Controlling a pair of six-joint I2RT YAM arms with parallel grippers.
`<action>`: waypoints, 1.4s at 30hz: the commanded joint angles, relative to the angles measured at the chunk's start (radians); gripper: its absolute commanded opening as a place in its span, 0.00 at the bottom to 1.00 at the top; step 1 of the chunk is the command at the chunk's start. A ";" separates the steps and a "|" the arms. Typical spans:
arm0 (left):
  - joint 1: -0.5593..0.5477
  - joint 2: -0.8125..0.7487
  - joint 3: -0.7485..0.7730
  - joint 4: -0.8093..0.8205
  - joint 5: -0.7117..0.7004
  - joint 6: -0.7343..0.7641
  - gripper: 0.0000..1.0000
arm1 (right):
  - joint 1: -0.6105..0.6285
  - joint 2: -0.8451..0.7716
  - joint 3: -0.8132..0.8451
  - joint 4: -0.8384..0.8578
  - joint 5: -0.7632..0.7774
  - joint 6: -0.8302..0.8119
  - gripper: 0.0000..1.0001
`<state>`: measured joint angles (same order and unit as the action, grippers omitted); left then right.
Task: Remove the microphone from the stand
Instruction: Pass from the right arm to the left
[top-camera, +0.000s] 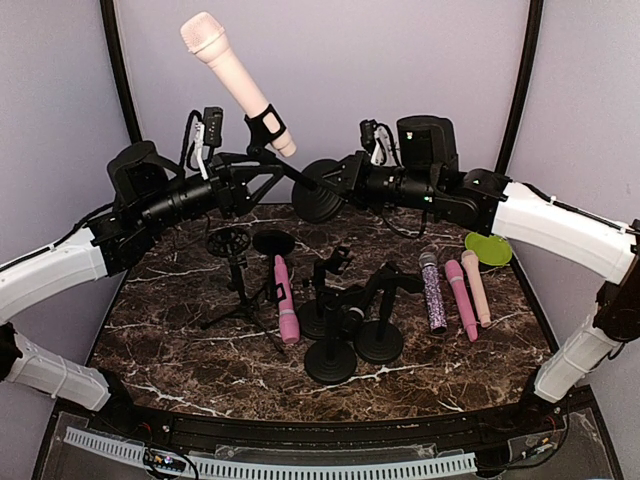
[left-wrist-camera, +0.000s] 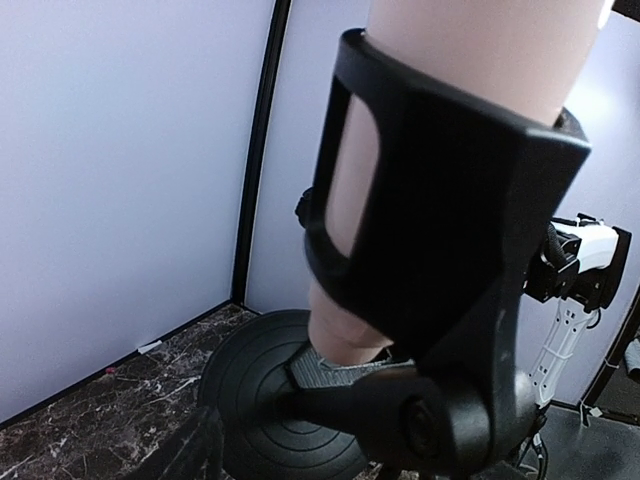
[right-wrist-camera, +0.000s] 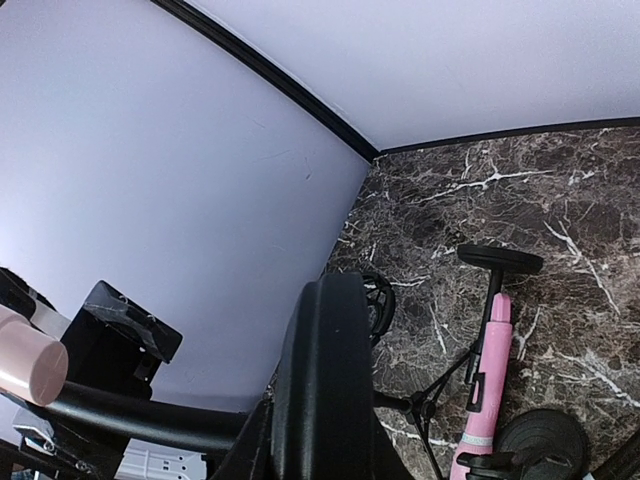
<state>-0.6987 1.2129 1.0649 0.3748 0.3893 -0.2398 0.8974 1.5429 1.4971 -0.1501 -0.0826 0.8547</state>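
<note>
A pale pink microphone (top-camera: 232, 78) sits in the black clip (top-camera: 266, 128) of a stand (top-camera: 285, 172) that my right arm holds in the air over the back of the table. The stand lies tilted, and the microphone points up and left. My left gripper (top-camera: 252, 172) is part open near the stand's stem just below the clip. In the left wrist view the clip (left-wrist-camera: 450, 200) fills the frame around the microphone (left-wrist-camera: 480, 40), and a grey finger pad (left-wrist-camera: 335, 365) shows near the stem. My right gripper (top-camera: 338, 180) is shut on the round base (top-camera: 318, 192), seen edge-on in the right wrist view (right-wrist-camera: 325, 370).
On the marble table (top-camera: 180, 330) stand a tripod stand holding a pink microphone (top-camera: 286, 300) and several round-base stands (top-camera: 352, 335). A glittery purple microphone (top-camera: 433, 292), a pink one (top-camera: 460, 298) and a pale one (top-camera: 477, 287) lie at the right. A green disc (top-camera: 489, 248) lies behind them.
</note>
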 joint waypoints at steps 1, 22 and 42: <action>-0.002 -0.018 0.019 0.082 -0.022 -0.029 0.65 | -0.005 -0.018 0.020 0.170 0.004 0.014 0.00; -0.004 -0.019 0.051 0.063 -0.036 -0.033 0.46 | -0.005 0.002 0.052 0.089 0.062 -0.021 0.00; -0.003 -0.012 0.049 -0.019 -0.036 -0.045 0.55 | -0.005 -0.017 0.035 0.112 0.064 -0.019 0.00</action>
<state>-0.7006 1.2144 1.0935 0.3824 0.3546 -0.2848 0.8928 1.5616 1.4975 -0.1875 -0.0185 0.8257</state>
